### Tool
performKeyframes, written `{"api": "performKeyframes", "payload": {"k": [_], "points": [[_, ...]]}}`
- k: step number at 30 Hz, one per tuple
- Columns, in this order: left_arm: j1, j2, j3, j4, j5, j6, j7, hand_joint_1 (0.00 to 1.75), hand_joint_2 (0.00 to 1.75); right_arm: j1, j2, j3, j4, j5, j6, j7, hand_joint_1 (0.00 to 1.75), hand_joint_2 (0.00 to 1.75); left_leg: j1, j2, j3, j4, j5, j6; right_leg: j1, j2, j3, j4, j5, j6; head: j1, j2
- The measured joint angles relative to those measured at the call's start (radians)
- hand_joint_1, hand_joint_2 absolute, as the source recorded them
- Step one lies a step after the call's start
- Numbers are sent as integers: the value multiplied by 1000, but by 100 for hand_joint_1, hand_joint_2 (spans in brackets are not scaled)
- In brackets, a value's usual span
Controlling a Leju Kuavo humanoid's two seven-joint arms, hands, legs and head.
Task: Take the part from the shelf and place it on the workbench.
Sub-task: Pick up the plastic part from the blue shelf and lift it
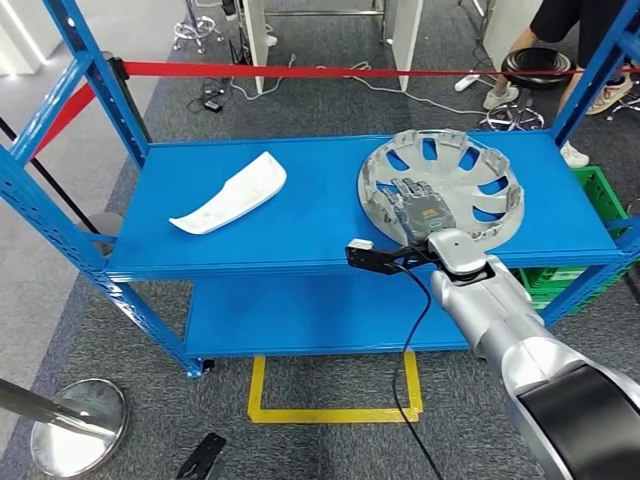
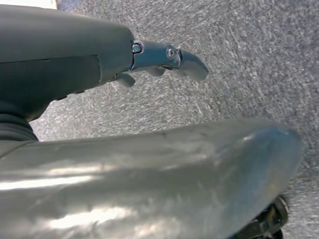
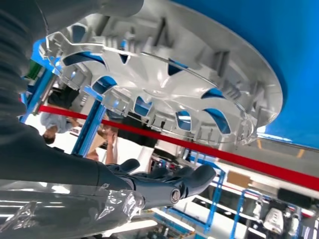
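R hand: over the near part of the hubcap, palm down, fingers extended close together. In the R wrist view the fingers stand clear of the cap's rim with a gap between; nothing held. Contact under the palm prob. none, but the head view is too flat to be sure.

L hand: hangs over grey carpet, fingers extended, nothing in them.

Count: 1 hubcap, silver, inner side up, lying flat on the top shelf toward its right end, still on the rack. 1 white trim piece, long and curved, on the same shelf to the left, well apart from the cap. 1 black cable hanging from the R wrist.

Surface: blue steel rack, 2 levels seen; lower level bare blue.

Room: grey carpet floor, yellow tape outline below the rack, red barrier belt behind it, 1 chrome post base near left, green crate at right. A person's legs at far right.
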Motion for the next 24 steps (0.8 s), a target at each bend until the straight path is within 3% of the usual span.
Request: {"api": "performKeyframes", "payload": {"k": [5,12,14,16,17,20,21,24], "points": [[0,-1,0,0,0,0,0,0,0,-2,0,0,-3,0,-2,-1,0,175,8,-1,23,-19,-16,21,0,-4,-3,22,-25,26,6,0],[-1,-1,0,0,0,0,0,0,0,-5,0,0,-3,0,-3,-1,0,175,8,-1,27,-19,-19,25,-1,-6,-16,50,-39,29,11,0],[-2,-1,0,0,0,0,0,0,0,-6,0,0,-3,0,-3,-1,0,175,9,-1,30,-19,-22,26,-2,-6,-44,100,-58,32,13,0],[-2,-2,0,0,0,0,0,0,0,-6,0,0,-3,0,-3,-1,0,175,9,-1,35,-19,-28,27,-3,-7,-99,193,-90,36,15,0],[-1,-2,0,0,0,0,0,0,44,-4,0,0,-3,0,-3,-1,0,175,10,-3,48,-18,-39,25,-5,-8,-120,194,-58,38,16,0],[-1,-3,0,0,0,0,0,0,175,-1,5,0,0,0,-11,-7,0,175,6,-9,88,-13,-75,13,-10,-3,-86,18,84,26,12,0],[-1,-2,0,0,0,0,1,0,175,-2,7,0,0,0,-13,-8,0,175,3,-9,90,-13,-77,13,-11,0,-74,-7,87,20,11,0],[-3,-2,0,0,0,0,3,0,175,-5,12,0,-1,0,-16,-9,0,175,3,-8,95,-24,-75,17,-9,8,-75,-7,83,13,11,0]]}}
